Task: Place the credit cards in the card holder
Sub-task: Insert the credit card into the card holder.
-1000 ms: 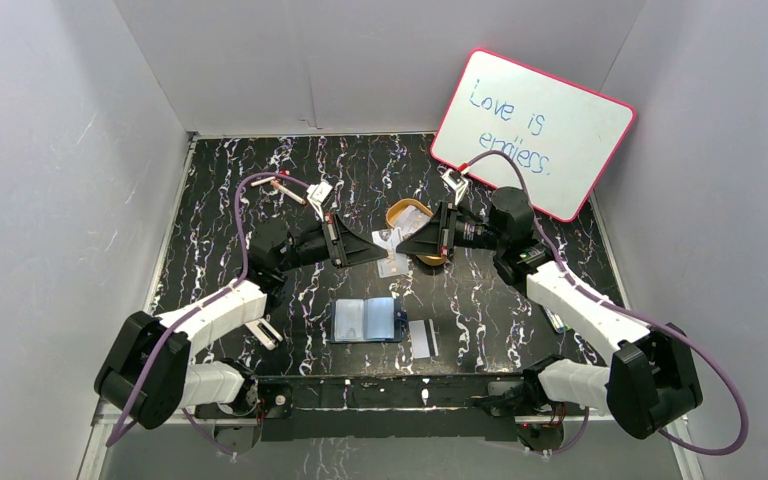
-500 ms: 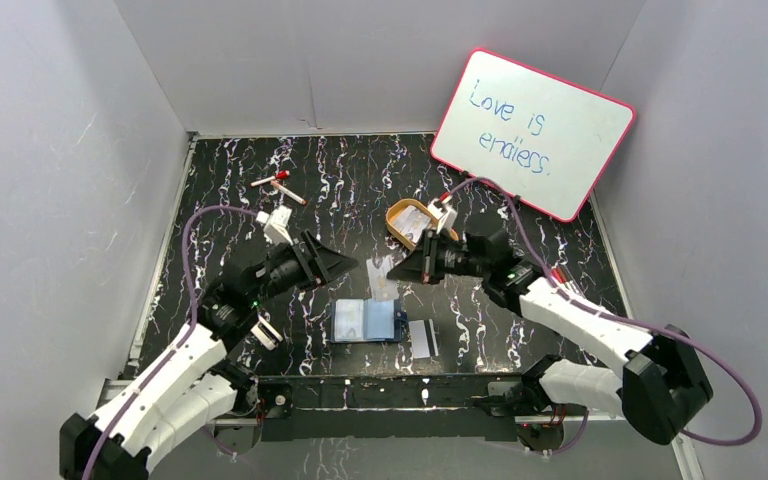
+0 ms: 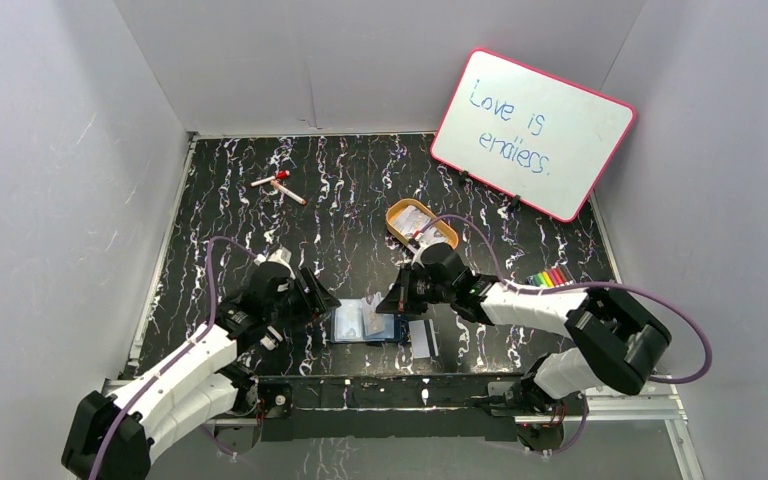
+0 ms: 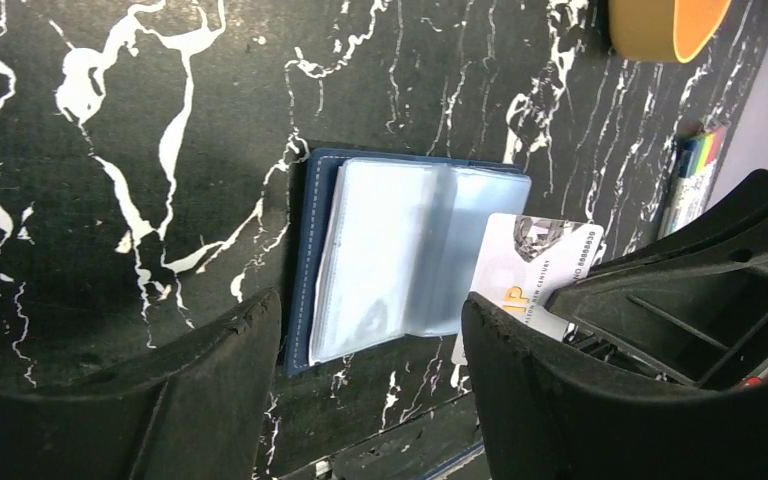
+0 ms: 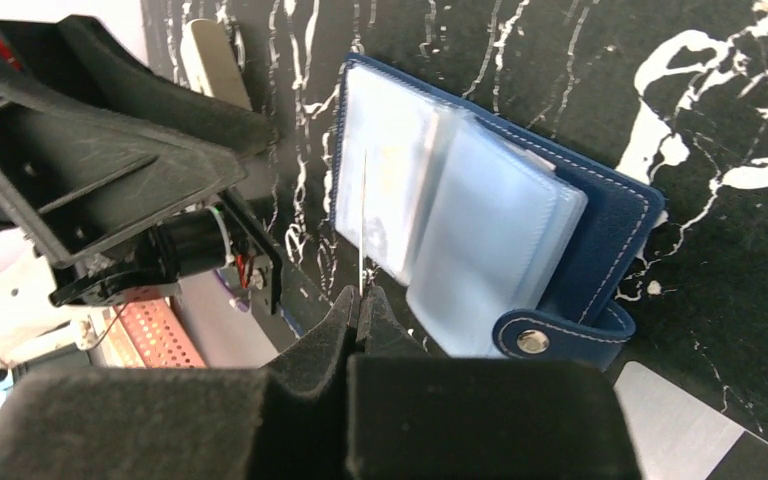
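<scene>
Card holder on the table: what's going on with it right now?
The right end effector is shut on a credit card, holding it edge-on just above the open card holder, which lies flat with its pale blue pockets up. The left end effector is open, low at the holder's left edge, gripping nothing. A second card, stripe side up, lies on the table just right of the holder, not yet picked up.
</scene>
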Tool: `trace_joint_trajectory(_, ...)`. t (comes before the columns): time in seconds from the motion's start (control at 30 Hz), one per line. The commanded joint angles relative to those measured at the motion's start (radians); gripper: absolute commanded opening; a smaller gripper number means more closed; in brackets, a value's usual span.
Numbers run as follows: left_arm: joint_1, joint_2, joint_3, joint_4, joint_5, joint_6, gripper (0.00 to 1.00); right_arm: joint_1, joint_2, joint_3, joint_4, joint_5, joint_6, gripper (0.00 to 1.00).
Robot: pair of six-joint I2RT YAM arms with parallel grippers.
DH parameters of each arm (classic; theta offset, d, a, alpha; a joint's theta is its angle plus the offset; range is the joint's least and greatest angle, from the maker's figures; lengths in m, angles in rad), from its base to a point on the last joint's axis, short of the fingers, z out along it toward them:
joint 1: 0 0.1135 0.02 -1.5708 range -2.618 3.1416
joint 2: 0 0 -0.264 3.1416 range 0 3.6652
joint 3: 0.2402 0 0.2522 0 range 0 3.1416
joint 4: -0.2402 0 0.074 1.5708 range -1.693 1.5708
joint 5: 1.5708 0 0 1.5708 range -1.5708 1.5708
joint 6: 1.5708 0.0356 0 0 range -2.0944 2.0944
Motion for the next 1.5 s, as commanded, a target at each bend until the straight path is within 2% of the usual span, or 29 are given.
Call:
trace_joint_trajectory(0.0,-0.006,0.015,-0.019,-0.007,-0.032,-0.026,0.63,0.023,0.041,0.01,0.072,0.089,0.059,0.0)
trace_joint_trajectory(0.4,-0.006,0.075,-0.078,0.069,0.003,-0.072,0.61,0.032,0.111,0.009,0.099,0.134,0.092,0.0)
trace_joint_trajectory(1.47,-0.006,0.078,-0.111,0.114,0.03,-0.091,0.53,0.048,0.204,-0.004,0.191,0.073,0.176,0.0)
